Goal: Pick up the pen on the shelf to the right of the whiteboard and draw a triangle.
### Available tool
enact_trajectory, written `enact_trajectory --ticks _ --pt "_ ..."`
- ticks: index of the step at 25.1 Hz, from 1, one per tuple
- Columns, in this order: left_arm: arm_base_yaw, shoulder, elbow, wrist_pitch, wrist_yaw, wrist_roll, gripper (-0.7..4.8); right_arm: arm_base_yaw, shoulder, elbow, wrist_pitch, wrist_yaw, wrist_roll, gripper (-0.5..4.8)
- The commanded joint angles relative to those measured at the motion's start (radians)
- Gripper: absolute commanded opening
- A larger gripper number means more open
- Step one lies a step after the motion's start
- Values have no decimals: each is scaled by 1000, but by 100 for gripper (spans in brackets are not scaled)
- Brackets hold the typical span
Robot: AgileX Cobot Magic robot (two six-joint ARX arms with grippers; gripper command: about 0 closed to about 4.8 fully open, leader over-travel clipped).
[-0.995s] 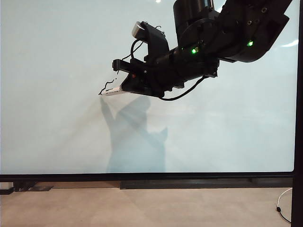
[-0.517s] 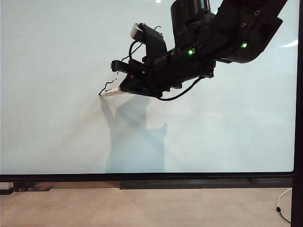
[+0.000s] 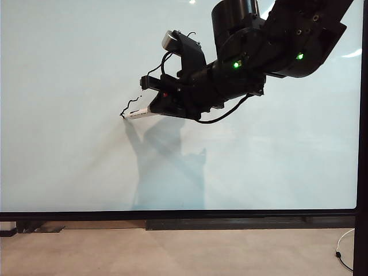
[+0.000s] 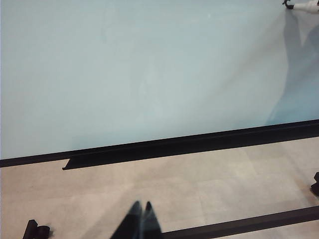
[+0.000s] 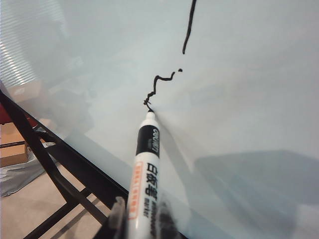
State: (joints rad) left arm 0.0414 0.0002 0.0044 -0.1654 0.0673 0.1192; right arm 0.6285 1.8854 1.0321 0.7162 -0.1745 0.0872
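The whiteboard fills most of the exterior view. My right gripper reaches in from the upper right and is shut on the pen, a white marker with its dark tip touching the board. A short wobbly black line runs up and to the right from the tip. In the right wrist view the pen sits between the jaws of the right gripper, with the squiggle and a longer stroke beyond its tip. My left gripper is shut and empty, well above the floor, away from the whiteboard.
A black ledge runs under the board's lower right edge, with a black frame down its right side. Tan floor lies below, with a white cable at the right. A black stand leg crosses below the board.
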Motion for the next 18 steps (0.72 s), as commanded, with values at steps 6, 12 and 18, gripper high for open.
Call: enact_trajectory --ticks 6,12,18 --pt "0 0 3 -6 3 1 -5 -38 -29 -30 22 46 -10 -5" --pt "0 0 3 -6 3 1 -5 -63 -43 -48 40 51 -18 -5" --pt "0 0 3 -6 4 1 -5 -84 -68 -79 52 63 -29 -5"
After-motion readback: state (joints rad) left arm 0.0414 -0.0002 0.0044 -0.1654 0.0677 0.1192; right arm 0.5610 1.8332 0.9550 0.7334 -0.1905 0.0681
